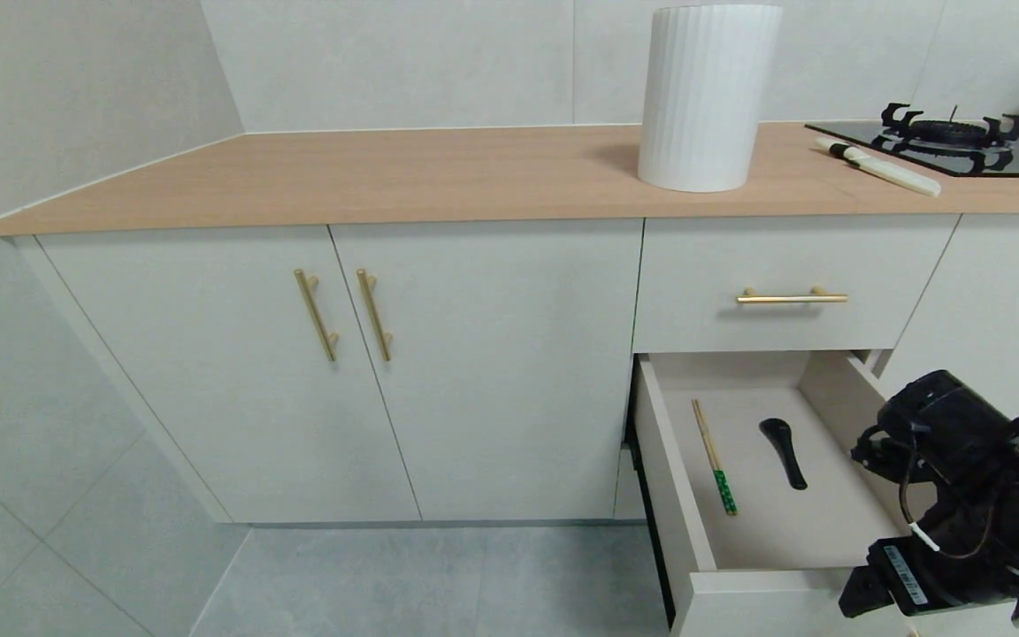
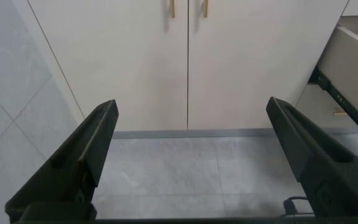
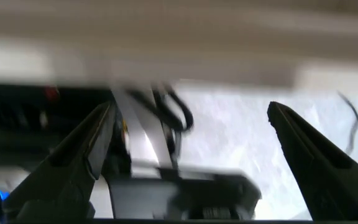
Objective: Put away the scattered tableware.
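While left tool (image 2: 191, 111) and right tool (image 3: 190, 112) gape released, we judge knife (image 1: 879, 165) light, stiff, slippery; pinch across width.

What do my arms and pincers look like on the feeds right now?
The right arm is a bulky black housing with looping black cables and a white printed label near its wrist. The left pincer and right pincer match: each has two dark, matte, wedge-shaped prongs tapering toward the tips.
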`<state>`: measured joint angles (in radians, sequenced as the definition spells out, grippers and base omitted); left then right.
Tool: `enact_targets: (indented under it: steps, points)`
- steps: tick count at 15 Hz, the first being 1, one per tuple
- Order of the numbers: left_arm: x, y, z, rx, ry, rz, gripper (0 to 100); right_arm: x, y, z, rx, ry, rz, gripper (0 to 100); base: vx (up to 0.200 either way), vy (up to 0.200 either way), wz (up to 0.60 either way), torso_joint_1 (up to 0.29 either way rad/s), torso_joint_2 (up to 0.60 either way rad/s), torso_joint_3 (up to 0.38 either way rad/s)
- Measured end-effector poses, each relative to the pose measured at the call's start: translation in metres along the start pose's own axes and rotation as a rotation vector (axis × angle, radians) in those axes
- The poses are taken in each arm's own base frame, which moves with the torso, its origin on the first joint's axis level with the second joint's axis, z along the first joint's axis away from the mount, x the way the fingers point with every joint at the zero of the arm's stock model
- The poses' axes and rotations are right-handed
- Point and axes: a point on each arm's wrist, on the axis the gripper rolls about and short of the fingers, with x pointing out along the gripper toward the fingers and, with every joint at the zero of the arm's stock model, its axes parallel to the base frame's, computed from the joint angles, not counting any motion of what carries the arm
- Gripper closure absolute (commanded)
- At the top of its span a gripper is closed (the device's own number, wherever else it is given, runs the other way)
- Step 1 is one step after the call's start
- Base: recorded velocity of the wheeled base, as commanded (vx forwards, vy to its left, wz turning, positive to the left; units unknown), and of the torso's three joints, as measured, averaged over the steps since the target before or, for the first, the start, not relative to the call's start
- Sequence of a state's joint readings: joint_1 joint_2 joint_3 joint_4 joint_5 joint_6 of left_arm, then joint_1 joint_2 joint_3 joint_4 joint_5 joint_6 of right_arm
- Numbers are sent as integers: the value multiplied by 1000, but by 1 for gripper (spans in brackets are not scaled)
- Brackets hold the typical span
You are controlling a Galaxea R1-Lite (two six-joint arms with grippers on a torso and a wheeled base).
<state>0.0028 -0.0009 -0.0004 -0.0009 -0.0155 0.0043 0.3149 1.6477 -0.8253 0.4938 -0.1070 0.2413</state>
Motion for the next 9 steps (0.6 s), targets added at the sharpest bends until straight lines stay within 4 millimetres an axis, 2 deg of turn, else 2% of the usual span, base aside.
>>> enact_targets:
  steps: [9]
  points:
    - [0, 0, 0, 0, 0, 0, 0, 9, -5, 16, 41, -117, -11, 0, 0, 0, 0, 0, 0, 0]
